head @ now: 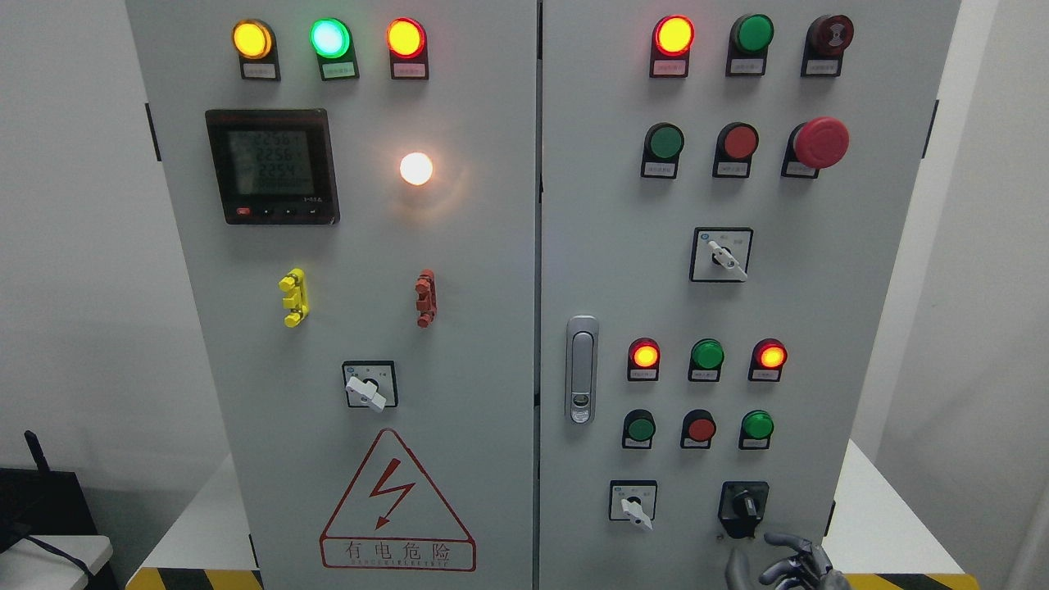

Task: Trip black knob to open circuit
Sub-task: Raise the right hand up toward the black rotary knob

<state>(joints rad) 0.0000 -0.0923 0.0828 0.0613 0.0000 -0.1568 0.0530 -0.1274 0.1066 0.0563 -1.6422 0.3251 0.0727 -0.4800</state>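
One black knob [744, 504] is your target, low on the cabinet's right door [869, 328], beside the white selector switch [633, 503]. Just below it your right hand [791, 565] rises from the bottom edge, fingers curled and thumb extended, grasping nothing, likely so the thumb can push the knob.

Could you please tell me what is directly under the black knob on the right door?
The right hand sits just below the black knob, fingers curled, thumb extended, not touching it. The panel behind the hand is hidden.
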